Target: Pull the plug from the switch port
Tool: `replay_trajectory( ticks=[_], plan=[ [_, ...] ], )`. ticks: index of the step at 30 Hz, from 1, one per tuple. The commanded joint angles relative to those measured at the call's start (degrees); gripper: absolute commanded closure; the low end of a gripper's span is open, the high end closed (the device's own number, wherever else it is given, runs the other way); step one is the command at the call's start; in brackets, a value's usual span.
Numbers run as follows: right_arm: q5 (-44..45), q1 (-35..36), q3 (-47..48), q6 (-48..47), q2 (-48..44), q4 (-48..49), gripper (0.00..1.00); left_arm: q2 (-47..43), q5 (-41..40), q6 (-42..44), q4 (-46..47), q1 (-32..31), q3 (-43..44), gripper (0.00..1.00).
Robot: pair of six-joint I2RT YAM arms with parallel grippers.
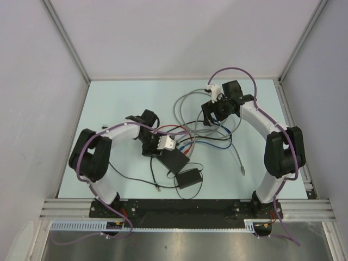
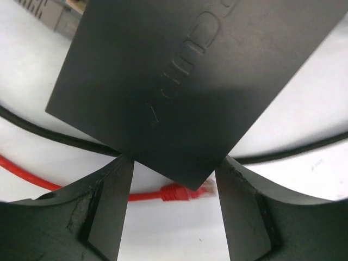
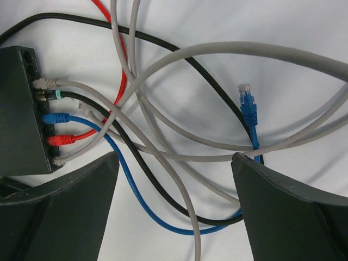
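The switch (image 2: 168, 81) is a flat matte-black box, and one of its corners sits between my left gripper's (image 2: 173, 163) fingers, both tips against its edges. In the top view the switch (image 1: 175, 161) lies at mid-table with the left gripper (image 1: 156, 145) on it. The right wrist view shows its port side (image 3: 22, 109) holding several plugs: grey (image 3: 46, 83), black with a green band (image 3: 54, 95), blue (image 3: 54, 117), red (image 3: 60, 140) and another grey one (image 3: 57, 160). My right gripper (image 3: 174, 163) hangs open above the tangled cables, right of the ports.
A small black power adapter (image 1: 189, 178) with a thin cord lies near the switch. A loose blue plug (image 3: 247, 100) rests among grey, black, red and blue cables. A loose red plug (image 2: 176, 193) lies under the switch corner. White walls enclose the table.
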Motion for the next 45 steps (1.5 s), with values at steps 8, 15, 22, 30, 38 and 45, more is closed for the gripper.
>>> replay_trajectory(
  ticks=[8, 15, 22, 30, 38, 45],
  plan=[
    [1.2, -3.3, 0.0, 1.1, -2.0, 0.4, 0.09, 13.1, 0.3, -11.2, 17.5, -0.2, 16.2, 0.35],
    [0.6, -4.4, 0.1, 2.2, -1.2, 1.6, 0.09, 22.6, 0.1, -16.2, 19.5, 0.1, 30.6, 0.34],
    [0.6, -4.4, 0.1, 1.9, -0.4, 1.9, 0.09, 26.4, -0.3, -29.5, 21.9, 2.5, 42.5, 0.32],
    [0.7, -0.6, 0.1, -0.8, -0.4, 2.4, 0.1, 10.4, 8.0, -49.9, 16.2, 6.1, 36.2, 0.28],
    [1.3, 5.3, 0.1, -6.0, 4.3, 4.4, 0.16, 4.4, 14.6, -64.5, 18.4, 9.4, 17.5, 0.3],
    [3.7, 10.8, 0.0, -15.7, 6.9, 2.9, 0.01, 4.4, 17.5, -75.1, 23.8, 15.4, 13.5, 0.3]
  ],
)
